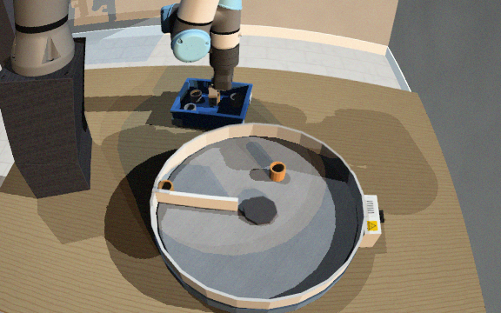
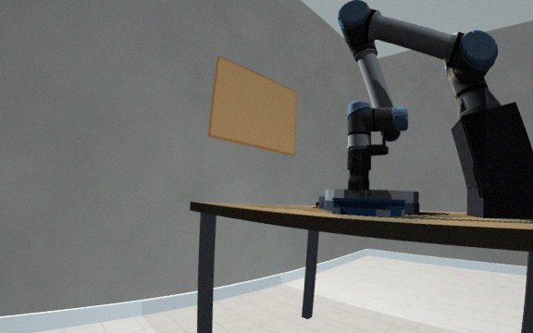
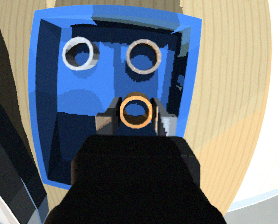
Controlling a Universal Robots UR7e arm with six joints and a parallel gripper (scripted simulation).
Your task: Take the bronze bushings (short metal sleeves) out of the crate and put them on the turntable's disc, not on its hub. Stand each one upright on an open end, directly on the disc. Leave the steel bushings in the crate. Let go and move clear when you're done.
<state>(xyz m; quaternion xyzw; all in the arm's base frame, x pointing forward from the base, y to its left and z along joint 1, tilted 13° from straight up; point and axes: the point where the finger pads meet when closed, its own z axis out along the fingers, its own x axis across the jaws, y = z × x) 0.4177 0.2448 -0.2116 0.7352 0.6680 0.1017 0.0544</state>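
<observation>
My gripper point(image 1: 214, 96) reaches down into the blue crate point(image 1: 207, 102) at the back of the table. In the wrist view my gripper point(image 3: 136, 107) is shut on a bronze bushing point(image 3: 137, 111), which stands upright with its open end up on the crate floor. Two greyer bushings point(image 3: 79, 54) point(image 3: 143, 56) stand upright at the left of the crate. On the turntable's grey disc point(image 1: 250, 226) one bronze bushing point(image 1: 277, 173) stands upright, away from the dark hub point(image 1: 257, 209). Another bronze bushing point(image 1: 165, 185) stands at the disc's left rim, beside the bar.
A tan bar point(image 1: 196, 201) runs from the turntable's left rim to the hub. A raised rim point(image 1: 355, 183) rings the disc, with a control box point(image 1: 372, 219) on its right. The arm's dark pedestal point(image 1: 43, 117) stands at the left of the table.
</observation>
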